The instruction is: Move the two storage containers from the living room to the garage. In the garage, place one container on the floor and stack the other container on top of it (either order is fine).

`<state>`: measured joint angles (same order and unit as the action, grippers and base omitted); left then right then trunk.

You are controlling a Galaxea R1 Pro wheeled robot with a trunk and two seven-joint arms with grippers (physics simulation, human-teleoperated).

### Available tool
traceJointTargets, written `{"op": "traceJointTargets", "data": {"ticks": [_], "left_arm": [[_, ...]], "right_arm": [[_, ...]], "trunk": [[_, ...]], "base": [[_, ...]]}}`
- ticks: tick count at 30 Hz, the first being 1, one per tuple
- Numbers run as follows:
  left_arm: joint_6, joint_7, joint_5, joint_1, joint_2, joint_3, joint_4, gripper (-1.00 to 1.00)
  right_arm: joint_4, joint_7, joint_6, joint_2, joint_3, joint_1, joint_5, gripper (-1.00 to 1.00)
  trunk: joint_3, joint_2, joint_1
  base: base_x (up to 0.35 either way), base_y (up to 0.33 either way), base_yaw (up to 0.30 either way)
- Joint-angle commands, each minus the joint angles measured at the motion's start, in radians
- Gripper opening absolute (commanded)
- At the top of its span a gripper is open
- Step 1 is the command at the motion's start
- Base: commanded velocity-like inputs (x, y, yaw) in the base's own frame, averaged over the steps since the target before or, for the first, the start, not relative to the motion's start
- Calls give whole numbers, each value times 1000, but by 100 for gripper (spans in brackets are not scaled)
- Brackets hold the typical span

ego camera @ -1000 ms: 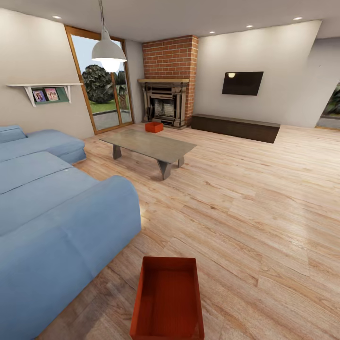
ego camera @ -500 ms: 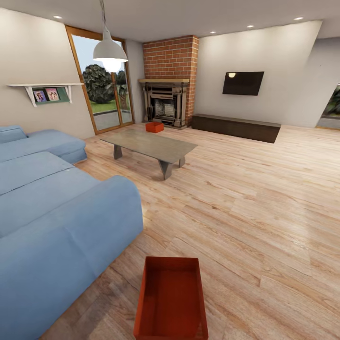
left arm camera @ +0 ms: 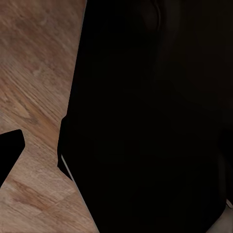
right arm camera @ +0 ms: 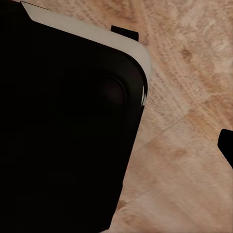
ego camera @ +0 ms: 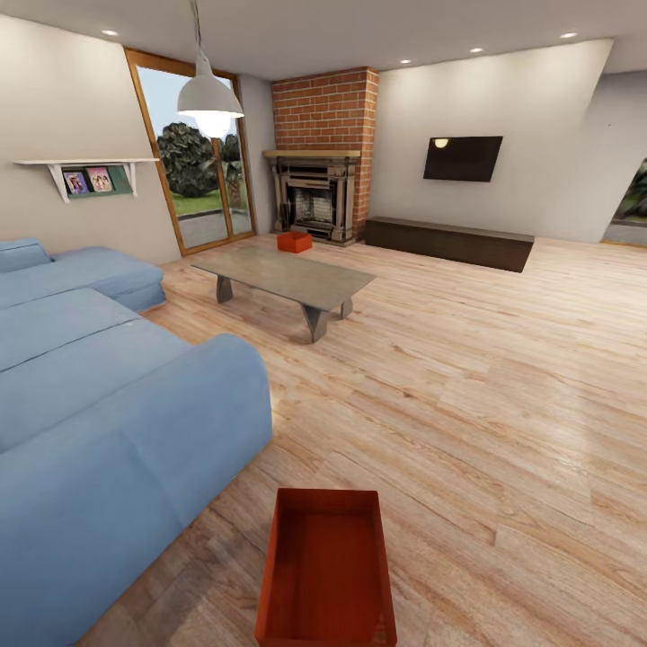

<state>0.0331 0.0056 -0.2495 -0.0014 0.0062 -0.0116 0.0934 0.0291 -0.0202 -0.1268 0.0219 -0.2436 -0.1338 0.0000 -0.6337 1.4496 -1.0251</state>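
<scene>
In the head view I stand in the living room on light wood planks. One red-orange open-top storage container (ego camera: 325, 566) lies on the planks right in front of me, beside the sofa's end, and it holds nothing. The other storage container (ego camera: 294, 241) sits far off on the floor before the brick fireplace (ego camera: 325, 153). A dark fingertip (left arm camera: 9, 151) shows at the edge of the left wrist view, over wood floor. Another dark fingertip (right arm camera: 226, 148) shows at the edge of the right wrist view. The garage is out of view.
A blue sofa (ego camera: 99, 404) fills the left side. A low grey table (ego camera: 283, 277) stands between me and the fireplace. A dark low bench (ego camera: 447, 242) runs under the wall TV (ego camera: 462, 158). Broad wood floor (ego camera: 485, 395) stretches to the right.
The whole head view has shifted slightly, so the near container sits a touch further right in the picture. Nothing in the room has moved.
</scene>
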Motion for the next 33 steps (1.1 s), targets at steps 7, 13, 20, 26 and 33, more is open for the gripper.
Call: {"op": "traceJointTargets", "data": {"ticks": [7, 13, 20, 26, 33], "left_arm": [[2, 1, -4, 0, 0, -1, 0, 100], [2, 1, -4, 0, 0, -1, 0, 100], [2, 1, -4, 0, 0, -1, -1, 100], [2, 1, -4, 0, 0, -1, -1, 100], [2, 1, -4, 0, 0, -1, -3, 100]], "right_arm": [[3, 1, -6, 1, -5, -1, 0, 100], [3, 0, -7, 1, -5, -1, 0, 100], [3, -1, -7, 2, -5, -1, -1, 100], [3, -1, -7, 2, -5, -1, -1, 100], [3, -1, -7, 1, -5, -1, -1, 100]], "trunk": [[-7, 0, 0], [-16, 0, 0], [-27, 0, 0], [-36, 0, 0], [-47, 0, 0]], "base": [[0, 0, 0], [0, 0, 0], [0, 0, 0], [0, 0, 0], [0, 0, -28]]}}
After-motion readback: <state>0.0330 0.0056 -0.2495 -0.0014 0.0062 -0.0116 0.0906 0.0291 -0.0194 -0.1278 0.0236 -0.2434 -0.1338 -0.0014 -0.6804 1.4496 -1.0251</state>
